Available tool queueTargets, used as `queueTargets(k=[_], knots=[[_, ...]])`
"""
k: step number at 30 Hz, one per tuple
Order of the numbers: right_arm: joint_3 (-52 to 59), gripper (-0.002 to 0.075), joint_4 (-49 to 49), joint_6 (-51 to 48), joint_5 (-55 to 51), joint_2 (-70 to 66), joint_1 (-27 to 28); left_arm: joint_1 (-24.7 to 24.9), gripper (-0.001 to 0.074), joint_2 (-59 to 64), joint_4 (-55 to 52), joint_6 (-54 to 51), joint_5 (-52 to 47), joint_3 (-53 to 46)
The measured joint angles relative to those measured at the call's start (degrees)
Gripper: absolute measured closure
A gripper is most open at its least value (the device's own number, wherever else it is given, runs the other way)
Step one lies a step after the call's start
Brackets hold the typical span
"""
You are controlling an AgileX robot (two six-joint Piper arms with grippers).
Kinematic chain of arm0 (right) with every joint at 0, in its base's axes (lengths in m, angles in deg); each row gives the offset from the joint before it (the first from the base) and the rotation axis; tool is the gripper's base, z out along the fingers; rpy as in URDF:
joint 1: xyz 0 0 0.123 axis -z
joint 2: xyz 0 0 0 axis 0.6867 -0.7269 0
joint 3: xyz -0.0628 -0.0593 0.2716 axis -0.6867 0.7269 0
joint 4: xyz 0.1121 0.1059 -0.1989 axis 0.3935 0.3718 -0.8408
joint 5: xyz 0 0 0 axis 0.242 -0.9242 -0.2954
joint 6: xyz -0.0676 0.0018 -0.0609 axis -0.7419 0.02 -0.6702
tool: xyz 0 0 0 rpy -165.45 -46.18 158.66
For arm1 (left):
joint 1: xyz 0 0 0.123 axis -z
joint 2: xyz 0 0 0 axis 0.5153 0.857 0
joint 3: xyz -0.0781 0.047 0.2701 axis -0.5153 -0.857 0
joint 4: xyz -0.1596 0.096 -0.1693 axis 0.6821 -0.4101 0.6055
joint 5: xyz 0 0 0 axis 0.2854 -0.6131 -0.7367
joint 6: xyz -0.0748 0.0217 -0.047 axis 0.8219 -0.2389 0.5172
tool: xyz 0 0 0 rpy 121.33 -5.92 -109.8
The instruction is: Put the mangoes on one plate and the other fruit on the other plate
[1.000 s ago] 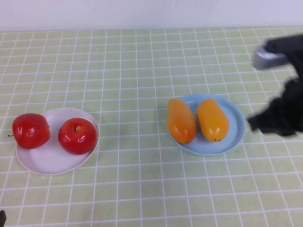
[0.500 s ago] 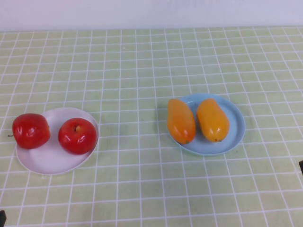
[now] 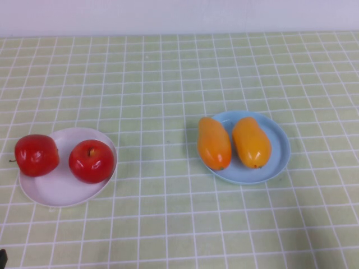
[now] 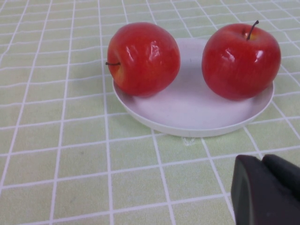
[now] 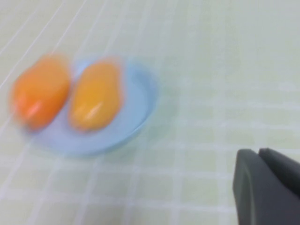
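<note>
1. High view has both mangoes [image 3: 233, 143] lying side by side on the blue plate [image 3: 280, 147], right of centre on the green checked cloth [image 3: 168, 84]; the left one hangs over the rim a bit.
2. Both apples [image 3: 91, 161] sit on the white plate [image 3: 61, 190] at the left side, and the outer one [image 3: 36, 154] pokes past the plate's left rim.
3. Plates are well apart, with bare cloth between them.
4. Left gripper [image 4: 267, 190] only shows as a dark bit in its wrist view, low over the cloth near the white plate. The claw is shut.
5. Right gripper [image 5: 267, 185]: same deal, a dark bit near the blue plate, its claw shut too.
6. Neither gripper touches any fruit.
</note>
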Motion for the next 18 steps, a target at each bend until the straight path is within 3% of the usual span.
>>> queueTargets(k=[3,5,13,18], knots=[[9.7,0.0741,0.0,0.0,9.8,9.0,6.1,0.0,0.0731,0.0,0.0,0.0,0.0,0.0],[12.4,0.0741,0.2,0.0,10.8,13.7,8.2,0.0,0.0731,0.0,0.0,0.0,0.0,0.0],[12.8,0.0741,0.2,0.0,0.7,28.4,9.4,0.0,0.0731,0.0,0.0,0.0,0.0,0.0],[12.9,0.0741,0.2,0.0,-5.9,29.5,9.4,0.0,0.0731,-0.1,0.0,0.0,0.0,0.0]])
